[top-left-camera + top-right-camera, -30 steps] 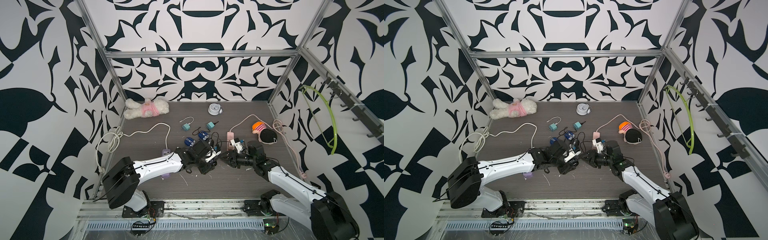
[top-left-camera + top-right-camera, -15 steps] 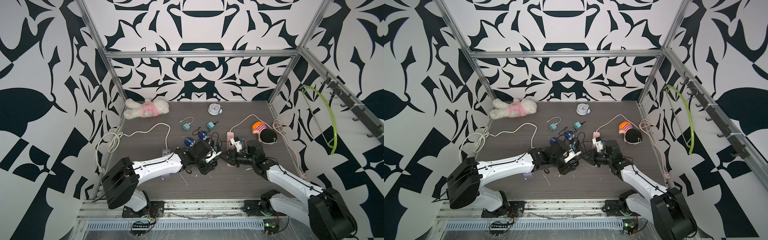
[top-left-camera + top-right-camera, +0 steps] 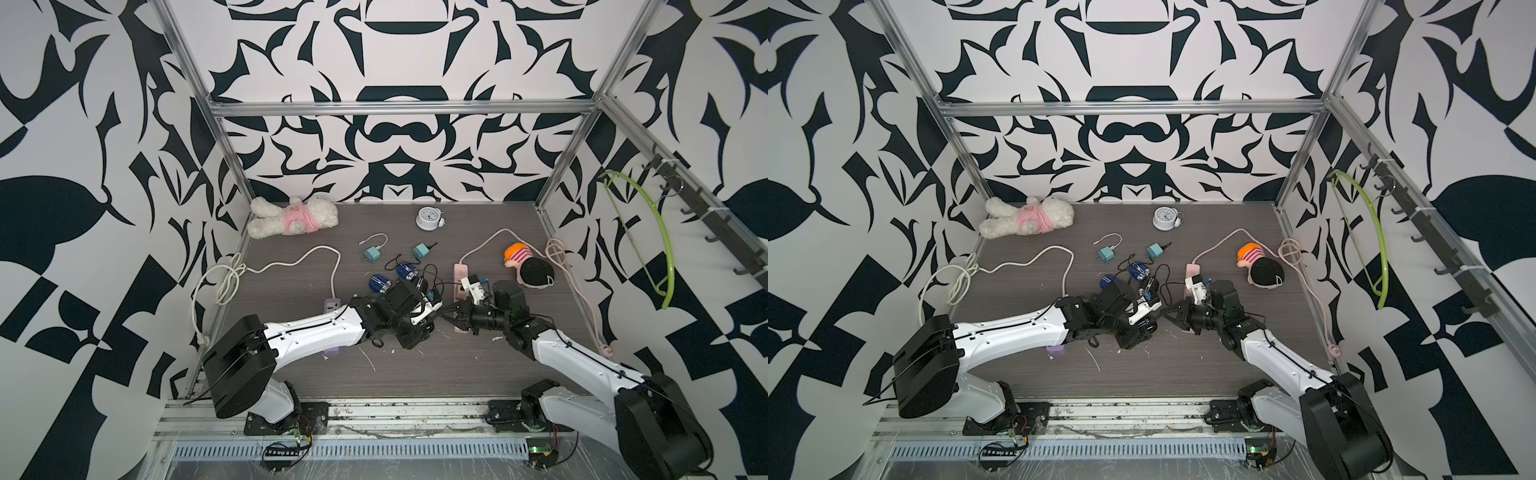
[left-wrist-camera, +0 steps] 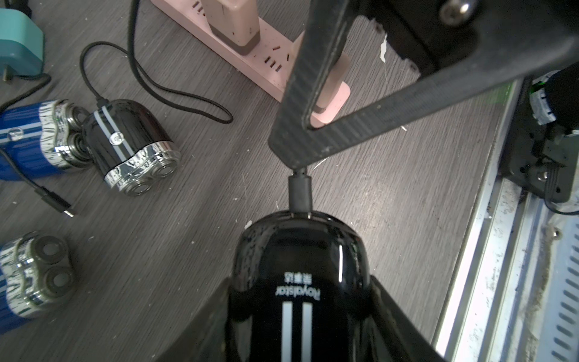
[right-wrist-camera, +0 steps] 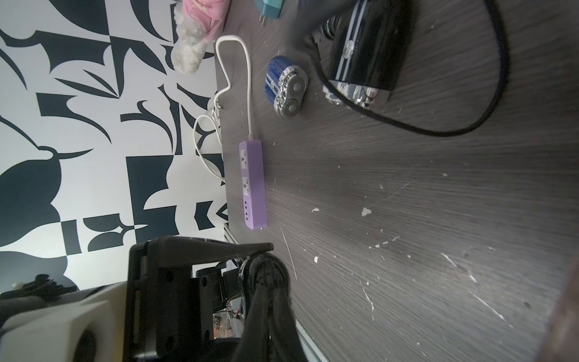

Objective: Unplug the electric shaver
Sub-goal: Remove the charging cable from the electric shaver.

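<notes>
Right now my left end effector (image 4: 300,294) is clamped around the black shaver (image 4: 299,275), holding it just above the desk (image 4: 188,238), near the middle, between my two arms. Its long axis runs straight out from my left fingers toward my right arm. The plug (image 4: 299,194) sits on that axis, seated in the shaver's end, so my right arm is the nearer one to it. My right end effector (image 4: 294,158) is pinched together on the cord (image 4: 300,171) where it leaves the plug, tip to tip with the shaver. I judge the pull must go straight back along this axis, away from my left arm.
</notes>
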Motion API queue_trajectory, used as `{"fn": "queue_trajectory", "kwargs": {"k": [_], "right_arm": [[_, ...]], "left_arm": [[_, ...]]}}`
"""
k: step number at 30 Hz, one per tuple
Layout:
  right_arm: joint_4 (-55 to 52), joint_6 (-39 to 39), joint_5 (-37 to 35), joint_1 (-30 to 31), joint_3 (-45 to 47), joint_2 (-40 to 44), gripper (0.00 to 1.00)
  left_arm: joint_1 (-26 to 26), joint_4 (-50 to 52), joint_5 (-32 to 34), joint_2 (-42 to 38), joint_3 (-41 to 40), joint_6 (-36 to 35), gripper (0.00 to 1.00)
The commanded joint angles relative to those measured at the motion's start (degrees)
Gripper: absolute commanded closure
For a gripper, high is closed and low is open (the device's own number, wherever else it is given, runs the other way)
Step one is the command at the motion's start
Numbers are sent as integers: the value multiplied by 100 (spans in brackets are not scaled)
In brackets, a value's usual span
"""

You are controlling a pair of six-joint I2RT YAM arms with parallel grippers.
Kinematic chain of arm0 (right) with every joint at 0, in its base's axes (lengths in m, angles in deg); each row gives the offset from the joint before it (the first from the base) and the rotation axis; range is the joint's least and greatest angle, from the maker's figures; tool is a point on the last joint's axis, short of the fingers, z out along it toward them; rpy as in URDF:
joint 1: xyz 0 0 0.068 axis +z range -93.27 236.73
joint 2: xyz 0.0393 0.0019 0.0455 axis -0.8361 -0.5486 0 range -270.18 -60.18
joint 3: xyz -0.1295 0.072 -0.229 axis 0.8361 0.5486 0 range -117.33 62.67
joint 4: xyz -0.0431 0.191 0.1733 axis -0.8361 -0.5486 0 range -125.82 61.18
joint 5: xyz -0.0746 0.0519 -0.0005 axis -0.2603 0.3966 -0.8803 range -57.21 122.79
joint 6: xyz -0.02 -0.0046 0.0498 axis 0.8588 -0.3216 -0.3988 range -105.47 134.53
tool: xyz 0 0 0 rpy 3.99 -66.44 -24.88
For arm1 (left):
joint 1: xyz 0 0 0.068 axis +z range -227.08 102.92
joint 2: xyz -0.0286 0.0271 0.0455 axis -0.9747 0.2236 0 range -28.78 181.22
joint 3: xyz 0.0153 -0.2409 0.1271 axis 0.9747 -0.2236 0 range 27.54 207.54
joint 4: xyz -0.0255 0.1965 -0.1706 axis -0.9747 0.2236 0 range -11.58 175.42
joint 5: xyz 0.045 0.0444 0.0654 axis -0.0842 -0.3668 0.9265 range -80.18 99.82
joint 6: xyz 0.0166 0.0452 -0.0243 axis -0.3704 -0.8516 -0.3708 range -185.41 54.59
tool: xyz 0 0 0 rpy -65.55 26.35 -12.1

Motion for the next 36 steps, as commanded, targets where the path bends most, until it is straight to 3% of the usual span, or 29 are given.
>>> {"fn": "queue_trajectory", "kwargs": {"k": [1,29,33,36], "right_arm": [[172,193,-144,32,-179,-47,100],[320,261,56,-469,-435,-221,100],[284,281,115,-475,-459,-230,100],[-357,698,30,-478,-568,-214,100]], "left_arm": [[-35,-129,-40,-235,-33,69,68],[-30,-398,-52,-210,-482,343,75],[-31,-374,407,-245,-583,432,74],[116,-336,932,-193,-643,767,71]]}}
